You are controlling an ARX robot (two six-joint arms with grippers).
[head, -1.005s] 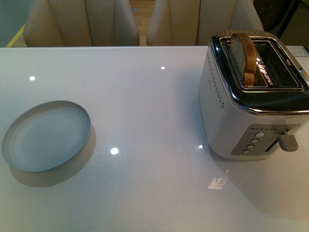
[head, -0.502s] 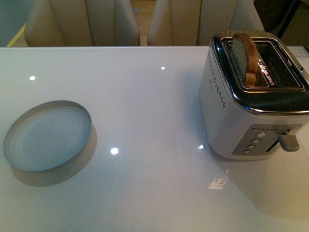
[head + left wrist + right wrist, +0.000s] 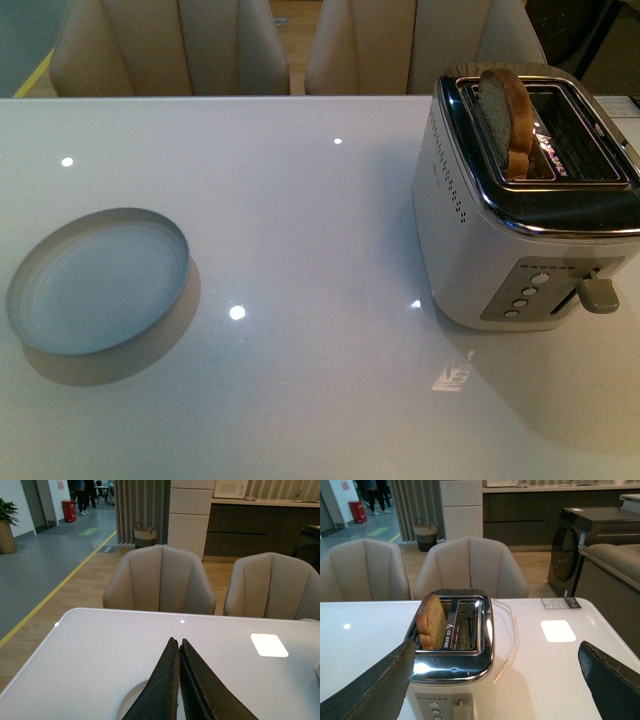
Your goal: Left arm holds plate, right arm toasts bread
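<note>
The pale blue-grey plate (image 3: 98, 282) lies flat on the white table's left side. One slice of brown bread (image 3: 503, 120) stands upright in the left slot of the silver toaster (image 3: 530, 200) at the right, its top above the slot. No arm shows in the front view. In the left wrist view my left gripper (image 3: 176, 640) is shut with nothing between its fingers, above the table, and an edge of the plate (image 3: 132, 704) shows under them. In the right wrist view my right gripper (image 3: 497, 647) is open wide in front of the toaster (image 3: 452, 680), with the bread (image 3: 432, 622) beyond its fingertips.
The toaster's lever (image 3: 597, 293) and a column of round buttons (image 3: 522, 296) face the near side. Two beige chairs (image 3: 170, 45) stand along the table's far edge. The toaster's right slot (image 3: 580, 135) holds nothing. A dark appliance (image 3: 580, 550) stands off to the right.
The front view has shifted by a few pixels. The plate, the bread and the toaster have not moved.
</note>
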